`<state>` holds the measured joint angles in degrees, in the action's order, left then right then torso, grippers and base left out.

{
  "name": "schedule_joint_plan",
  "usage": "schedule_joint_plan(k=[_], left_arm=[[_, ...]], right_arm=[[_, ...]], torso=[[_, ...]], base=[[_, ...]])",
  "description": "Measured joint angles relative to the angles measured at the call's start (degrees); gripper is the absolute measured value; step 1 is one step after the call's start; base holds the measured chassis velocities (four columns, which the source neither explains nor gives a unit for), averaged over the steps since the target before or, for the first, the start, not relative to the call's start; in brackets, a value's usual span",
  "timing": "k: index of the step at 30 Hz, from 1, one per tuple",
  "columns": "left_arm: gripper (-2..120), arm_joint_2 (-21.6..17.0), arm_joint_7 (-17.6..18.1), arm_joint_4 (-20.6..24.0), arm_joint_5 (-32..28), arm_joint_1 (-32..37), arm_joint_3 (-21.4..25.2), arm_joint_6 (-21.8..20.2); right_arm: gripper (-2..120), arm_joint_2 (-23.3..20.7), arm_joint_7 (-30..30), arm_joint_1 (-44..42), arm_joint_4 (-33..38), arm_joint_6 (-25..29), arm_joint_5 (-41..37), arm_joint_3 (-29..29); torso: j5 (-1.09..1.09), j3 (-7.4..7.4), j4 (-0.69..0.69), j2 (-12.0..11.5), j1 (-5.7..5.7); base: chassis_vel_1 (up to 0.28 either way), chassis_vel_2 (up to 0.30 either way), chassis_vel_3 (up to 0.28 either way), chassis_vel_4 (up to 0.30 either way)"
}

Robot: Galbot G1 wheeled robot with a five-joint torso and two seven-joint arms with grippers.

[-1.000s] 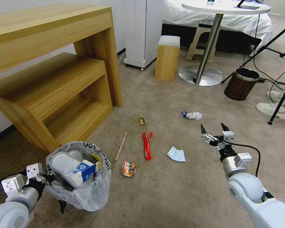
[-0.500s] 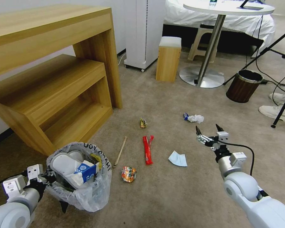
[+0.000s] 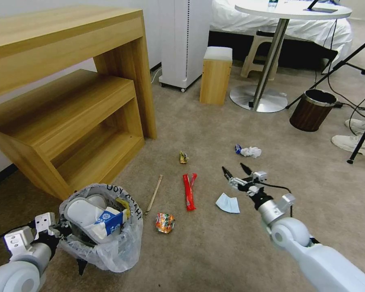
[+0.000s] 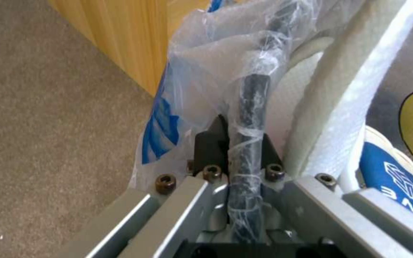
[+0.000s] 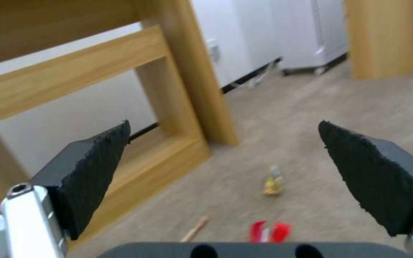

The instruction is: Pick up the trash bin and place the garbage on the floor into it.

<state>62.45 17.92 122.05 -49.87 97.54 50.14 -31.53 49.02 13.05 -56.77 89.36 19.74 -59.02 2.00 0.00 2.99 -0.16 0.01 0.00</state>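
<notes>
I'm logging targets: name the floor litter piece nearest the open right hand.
The pale blue face mask, lying flat just below the right hand. The red wrapper, the white tissue and the orange packet lie farther off.

High head view, close wrist views
</notes>
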Motion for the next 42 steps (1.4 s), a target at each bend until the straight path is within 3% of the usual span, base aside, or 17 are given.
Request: schedule_joint_plan(k=[5,12,16,24,32,35,36,42], left_arm=[[0,0.7,0.0,0.0,0.6,0.2,-0.3,0.0],[0,1.1,0.0,-0.7,0.8,-0.1,-0.4,0.1],[0,0.6,-0.1,-1.4,0.4,-0.9,-0.3,0.3],[0,0.6,-0.1,-2.1,0.2,-1.9,-1.1,0.3],[0,0.8,-0.2,-3.0,0.2,-2.7,-1.3,0.5],[0,1.1,-0.3,-3.4,0.4,-2.9,-1.4,0.6],[0,1.1,-0.3,-3.4,0.4,-2.9,-1.4,0.6],[0,1.1,-0.3,-4.0,0.5,-3.6,-1.7,0.7]], right_arm=[[100,2.1,4.3,5.3,-5.8,1.2,-6.8,8.1],[100,5.4,0.1,8.5,-8.5,-0.7,-9.7,14.9],[100,7.1,-6.6,10.6,-9.6,-4.0,-9.6,18.5],[100,10.9,-14.4,13.3,-11.0,-6.6,-9.4,23.1],[98,17.9,-24.5,15.2,-11.4,-11.2,-9.0,29.1],[99,20.9,-33.9,15.1,-10.9,-15.4,-8.4,31.2],[99,20.9,-33.9,15.1,-10.9,-15.4,-8.4,31.2],[100,21.4,-48.3,13.3,-7.5,-24.0,-8.4,30.8]], torso=[[-0.01,0.00,0.00,0.0,0.00],[-0.01,0.00,0.01,0.0,0.00],[-0.01,0.00,-0.01,0.0,0.00],[-0.01,0.00,0.01,0.0,0.00],[-0.01,0.00,0.01,0.0,0.00],[-0.01,0.00,0.01,0.0,0.00],[-0.01,0.00,0.01,0.0,0.00],[-0.01,0.00,0.00,0.0,0.00]], base=[[0.000,0.000,0.000,0.000],[0.000,0.000,0.000,0.000],[0.000,0.000,0.000,0.000],[0.000,0.000,0.000,0.000],[0.000,0.000,0.000,0.000],[0.000,0.000,0.000,0.000],[0.000,0.000,0.000,0.000],[0.000,0.000,0.000,0.000]])
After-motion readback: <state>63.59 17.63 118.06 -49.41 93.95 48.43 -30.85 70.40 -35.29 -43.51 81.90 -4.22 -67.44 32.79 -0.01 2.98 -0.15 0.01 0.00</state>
